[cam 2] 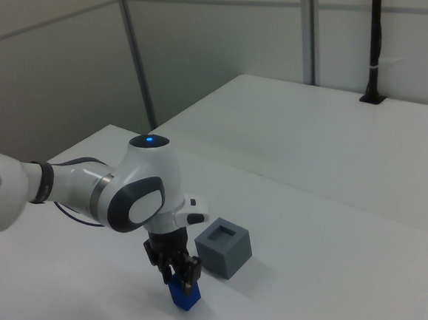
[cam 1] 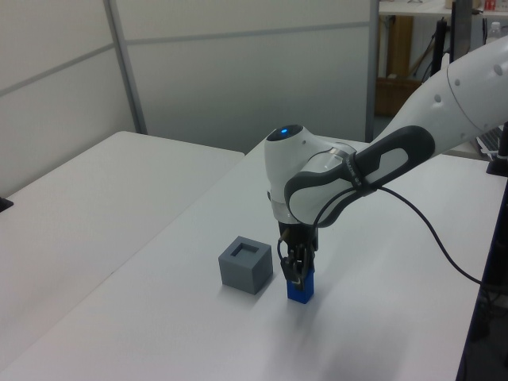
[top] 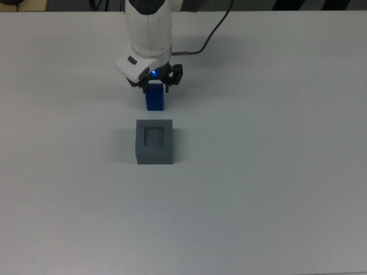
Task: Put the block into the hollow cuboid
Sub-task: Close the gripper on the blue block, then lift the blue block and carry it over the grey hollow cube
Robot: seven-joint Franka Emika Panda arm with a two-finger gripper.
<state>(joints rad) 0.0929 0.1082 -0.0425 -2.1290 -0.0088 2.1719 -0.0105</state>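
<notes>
The small blue block (top: 155, 102) stands upright on the white table, just behind the grey hollow cuboid (top: 154, 143) in the top view. The cuboid's square recess faces up and holds nothing. My gripper (top: 155, 86) is down over the block's top, open, with one finger on each side of it. In the left view the block (cam 1: 299, 290) sits to the right of the cuboid (cam 1: 246, 264), under the gripper (cam 1: 297, 270). In the right view the gripper (cam 2: 179, 270) covers the upper part of the block (cam 2: 186, 295), and the cuboid (cam 2: 224, 248) lies to its right.
A black cable (top: 212, 31) runs from the arm toward the table's far side in the top view. A second white table (cam 1: 71, 206) stands beyond a gap at the left view's left. Wall panels rise behind both.
</notes>
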